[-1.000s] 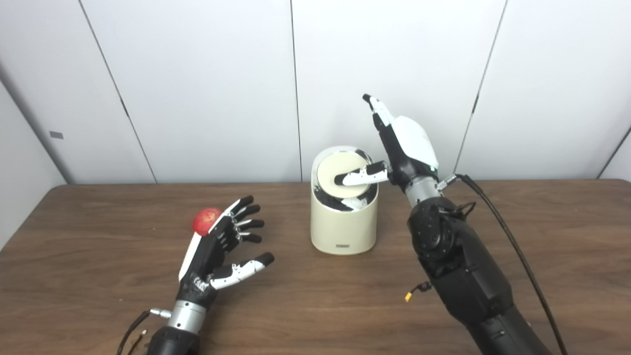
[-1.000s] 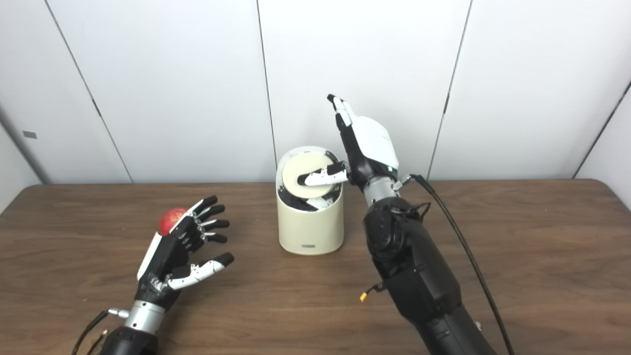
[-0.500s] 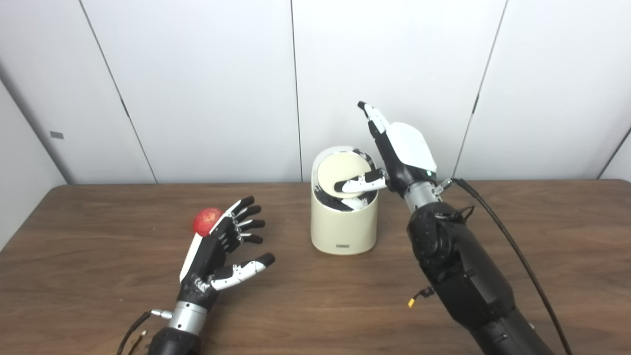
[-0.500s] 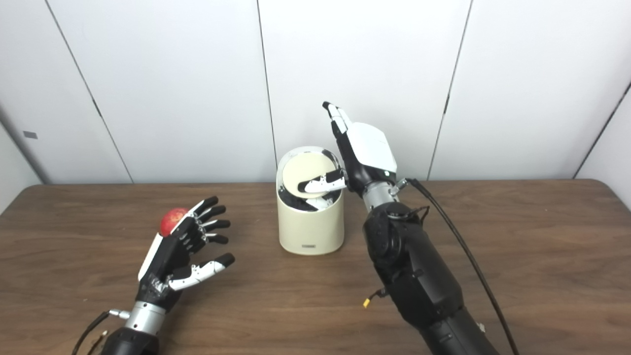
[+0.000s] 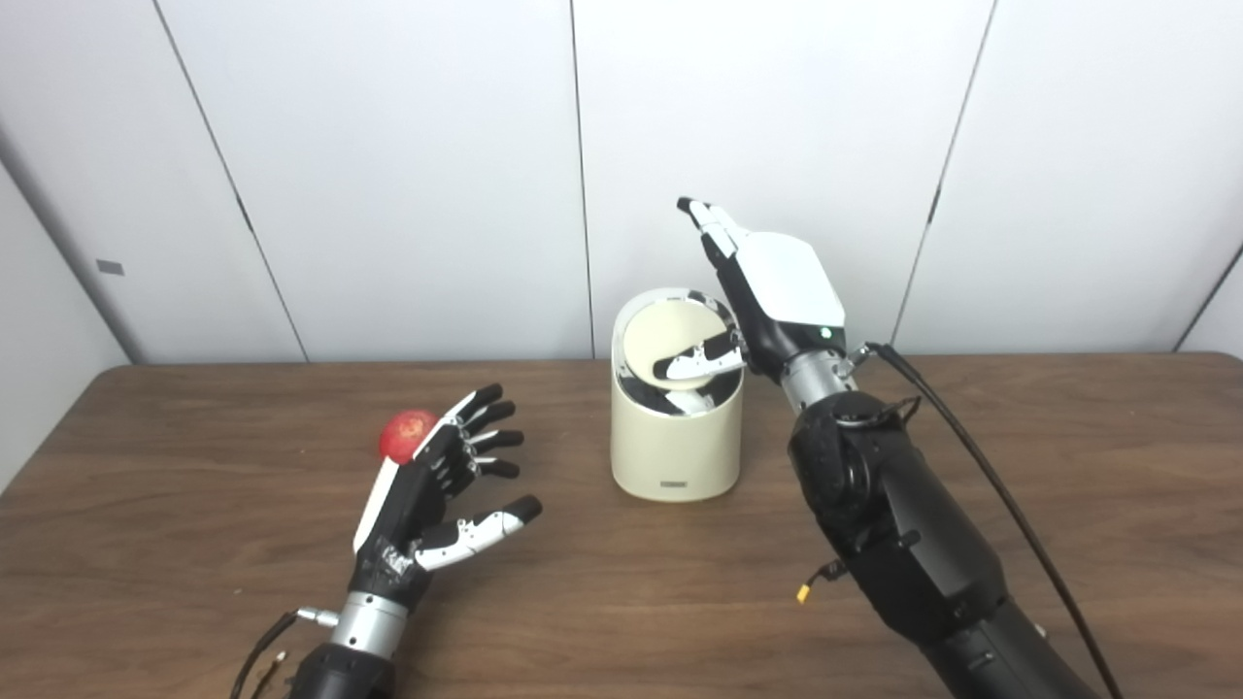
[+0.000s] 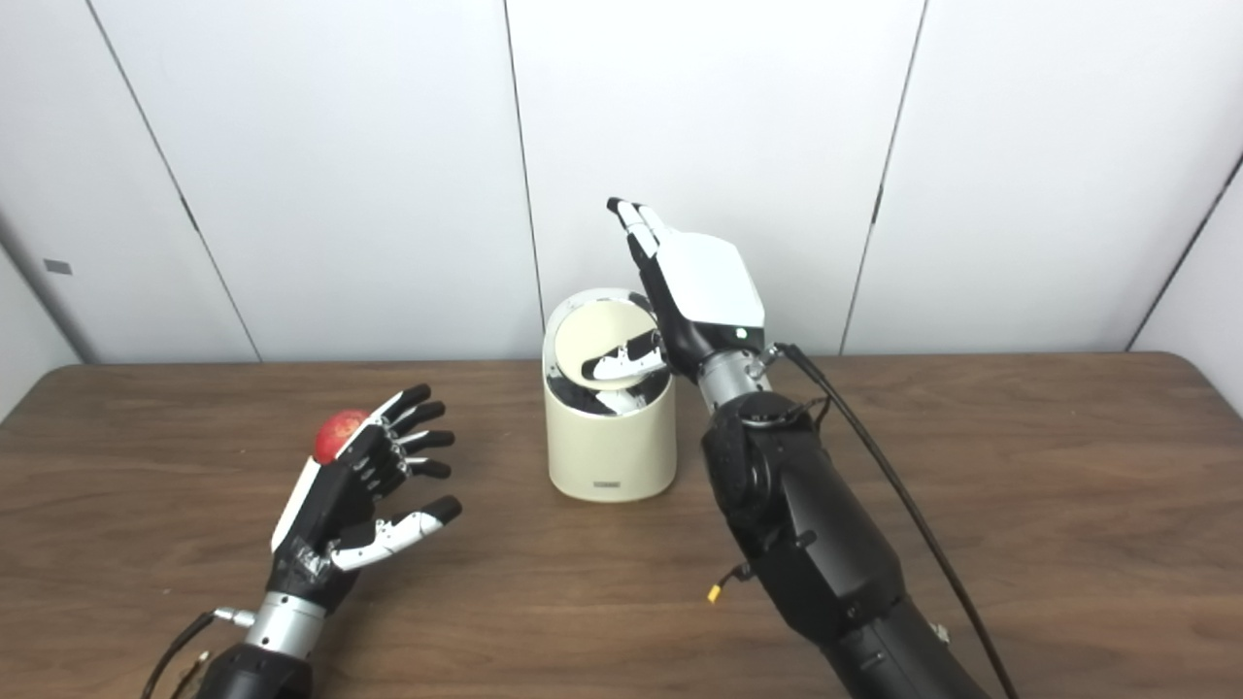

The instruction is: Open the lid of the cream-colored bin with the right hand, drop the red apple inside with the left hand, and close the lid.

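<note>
The cream-colored bin (image 5: 677, 442) stands at the table's middle back. Its round lid (image 5: 665, 342) is shut, the shiny rim showing below it. My right hand (image 5: 767, 291) is open above the bin's right side, fingers pointing up, thumb pressing on the lid. The red apple (image 5: 406, 434) lies on the table to the left, partly hidden behind my left hand (image 5: 437, 490). My left hand is open, fingers spread, just in front and right of the apple, holding nothing.
The brown wooden table (image 5: 621, 582) runs across the view, with white wall panels (image 5: 388, 175) behind it. A black cable (image 5: 981, 456) runs from my right wrist down along the arm.
My right hand has moved left and lower over the bin, and its thumb is still on the lid, which remains shut. My left hand and the apple have not moved.
</note>
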You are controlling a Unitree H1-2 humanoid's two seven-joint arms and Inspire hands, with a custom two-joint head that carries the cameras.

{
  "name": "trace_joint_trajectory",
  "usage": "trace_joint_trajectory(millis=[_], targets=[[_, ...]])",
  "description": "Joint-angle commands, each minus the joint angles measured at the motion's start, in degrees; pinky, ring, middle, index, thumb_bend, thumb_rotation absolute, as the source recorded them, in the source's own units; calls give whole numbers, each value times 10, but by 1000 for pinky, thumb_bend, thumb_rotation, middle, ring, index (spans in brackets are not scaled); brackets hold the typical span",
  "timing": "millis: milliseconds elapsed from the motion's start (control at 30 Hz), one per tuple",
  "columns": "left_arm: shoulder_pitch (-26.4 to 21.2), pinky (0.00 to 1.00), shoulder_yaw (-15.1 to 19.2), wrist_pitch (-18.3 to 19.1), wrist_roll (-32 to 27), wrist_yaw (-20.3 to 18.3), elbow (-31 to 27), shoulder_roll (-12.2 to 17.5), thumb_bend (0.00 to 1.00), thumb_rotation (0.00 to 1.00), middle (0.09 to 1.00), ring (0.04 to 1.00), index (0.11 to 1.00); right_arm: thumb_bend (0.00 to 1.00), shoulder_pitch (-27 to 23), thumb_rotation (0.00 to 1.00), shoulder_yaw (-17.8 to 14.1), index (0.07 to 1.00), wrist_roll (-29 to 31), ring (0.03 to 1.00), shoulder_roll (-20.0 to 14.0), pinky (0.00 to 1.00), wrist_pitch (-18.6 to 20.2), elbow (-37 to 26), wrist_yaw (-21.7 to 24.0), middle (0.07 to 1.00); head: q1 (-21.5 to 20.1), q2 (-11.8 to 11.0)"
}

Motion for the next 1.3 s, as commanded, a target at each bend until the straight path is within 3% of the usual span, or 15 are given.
trace_joint_trajectory(millis=[0,100,233,367,500,733,800,967,1100,1200,1267], targets=[[-12,644,1,-8,-11,-2,-14,4,710,123,860,769,907,940,-10,264,-18,940,20,874,2,756,-9,-22,2,948,-1,0],[-12,646,2,-7,-11,-4,-12,4,716,128,860,768,907,922,-6,278,-49,933,81,894,13,741,-25,-41,5,954,-1,0],[-13,644,2,-10,-10,-3,-10,3,717,124,859,765,907,861,6,330,-101,913,169,917,35,802,-44,-77,1,940,-1,0],[-14,639,1,-10,-14,-5,-7,3,714,118,857,764,905,696,27,499,-123,926,199,866,37,712,-45,-106,2,925,0,0],[-15,638,1,-13,-13,-4,-4,2,715,118,853,761,905,637,64,484,-140,942,228,831,41,705,-50,-129,-4,898,3,0],[-15,632,0,-13,-15,-5,-6,1,705,97,843,754,876,657,182,435,-212,930,328,849,47,759,-160,-87,-49,893,15,-1],[-14,612,-1,-14,-11,-3,-10,1,698,85,823,737,850,657,213,381,-225,927,346,855,44,770,-197,-71,-55,900,17,-1],[-11,575,-2,-14,-15,-7,-14,2,694,69,807,710,829,759,252,380,-243,927,386,858,29,819,-303,-7,-60,908,24,-3],[-8,570,-5,-8,-17,-11,-21,3,696,65,818,715,837,794,264,334,-248,912,385,845,34,807,-309,-7,-71,900,39,-4],[-7,563,-7,-1,-13,-7,-31,-2,680,52,814,715,838,816,265,322,-249,910,381,838,30,782,-309,-17,-75,895,83,-9],[-5,548,-3,10,-20,-3,-41,-5,679,96,798,701,816,806,267,301,-251,911,383,840,27,786,-306,-26,-74,898,114,-12]])
